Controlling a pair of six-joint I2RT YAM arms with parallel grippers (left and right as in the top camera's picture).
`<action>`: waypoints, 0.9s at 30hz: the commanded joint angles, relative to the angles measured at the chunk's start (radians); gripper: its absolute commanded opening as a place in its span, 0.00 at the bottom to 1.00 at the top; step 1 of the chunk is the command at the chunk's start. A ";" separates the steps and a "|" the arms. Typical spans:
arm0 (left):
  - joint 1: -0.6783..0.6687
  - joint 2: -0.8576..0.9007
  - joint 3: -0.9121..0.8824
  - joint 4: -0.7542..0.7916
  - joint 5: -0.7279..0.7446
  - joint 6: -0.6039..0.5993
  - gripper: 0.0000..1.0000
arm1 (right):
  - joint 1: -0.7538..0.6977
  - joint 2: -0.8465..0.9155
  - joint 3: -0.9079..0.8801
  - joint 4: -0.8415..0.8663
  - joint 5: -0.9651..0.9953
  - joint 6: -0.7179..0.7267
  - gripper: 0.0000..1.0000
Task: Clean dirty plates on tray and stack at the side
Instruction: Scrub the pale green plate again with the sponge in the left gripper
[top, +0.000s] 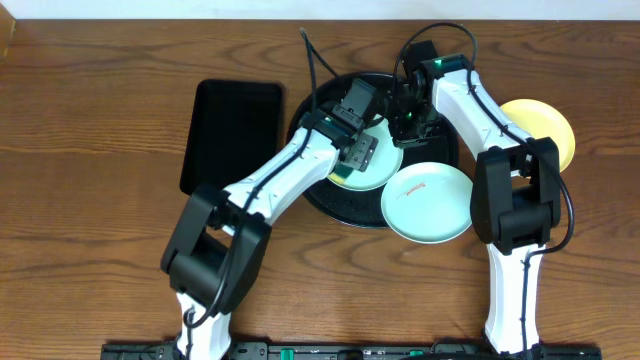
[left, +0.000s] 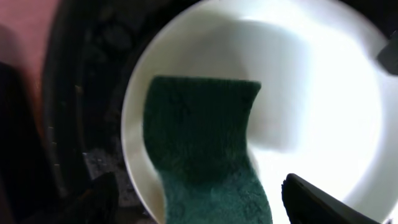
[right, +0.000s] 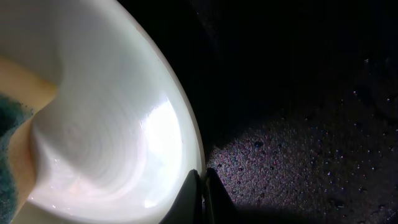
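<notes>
At centre of black tray (top: 350, 208), saw pale plate (left: 311, 93) w/ green sponge (left: 205, 155) lying on it. L gripper (top: 362, 155) spread wide above sponge, gripping nothing. R gripper (right: 202, 186) pinched shut, tips gripping plate rim. Noted mint plate (top: 427, 202) w/ red smear overhanging tray edge, yellow plate (top: 545, 128) off tray at right. Judged no stack yet; smeared one unwiped.

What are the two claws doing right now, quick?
Left gripper: open, with the sponge lying between its fingers on the plate.
Right gripper: shut, pinching the plate's rim.
</notes>
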 joint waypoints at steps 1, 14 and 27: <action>-0.001 0.012 0.013 -0.003 0.013 -0.018 0.84 | -0.009 -0.043 -0.003 -0.007 0.018 -0.013 0.01; -0.005 0.049 0.001 0.016 0.005 -0.079 0.84 | -0.009 -0.043 -0.003 -0.008 0.018 -0.013 0.01; -0.005 0.083 0.001 0.028 -0.025 -0.078 0.65 | -0.009 -0.043 -0.003 -0.011 0.018 -0.013 0.01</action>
